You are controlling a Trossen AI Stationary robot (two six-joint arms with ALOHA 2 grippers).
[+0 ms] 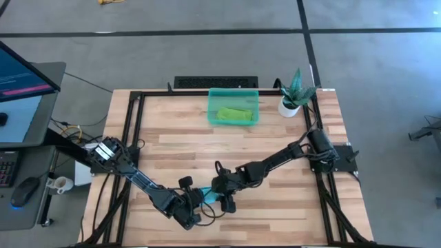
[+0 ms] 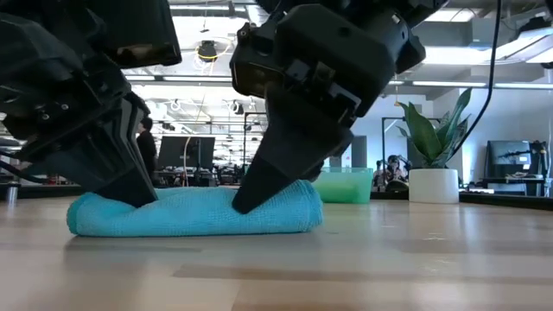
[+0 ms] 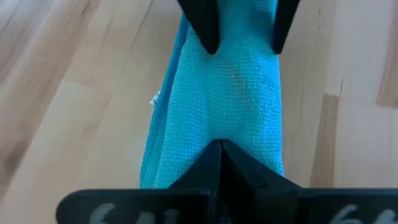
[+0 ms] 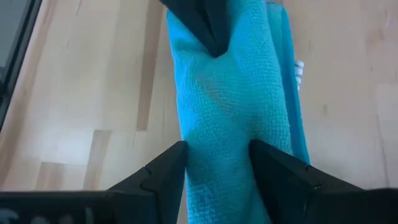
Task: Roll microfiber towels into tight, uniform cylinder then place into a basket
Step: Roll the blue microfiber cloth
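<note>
The turquoise towel lies rolled into a cylinder on the table near its front edge, resting along its length; its white tag sticks out at one side. It also shows in the high view. My left gripper is shut, its tips down on the roll's left end. My right gripper stands over the roll's right end with a finger on each side. The lime green towel lies rolled inside the teal basket at the table's far side. My left gripper presses its shut fingertips down on the top of the roll near its left end, slanting down from above. The roll lies flat on the table under them. My right gripper pinches the roll's right end between its two fingers, across the roll, slanting down from above. The roll narrows between the fingers and rests on the table.
A white pot with a green plant stands at the far right, beside the basket. A dark frame rail runs around the table's edges. A desk with a monitor stands left of the table.
</note>
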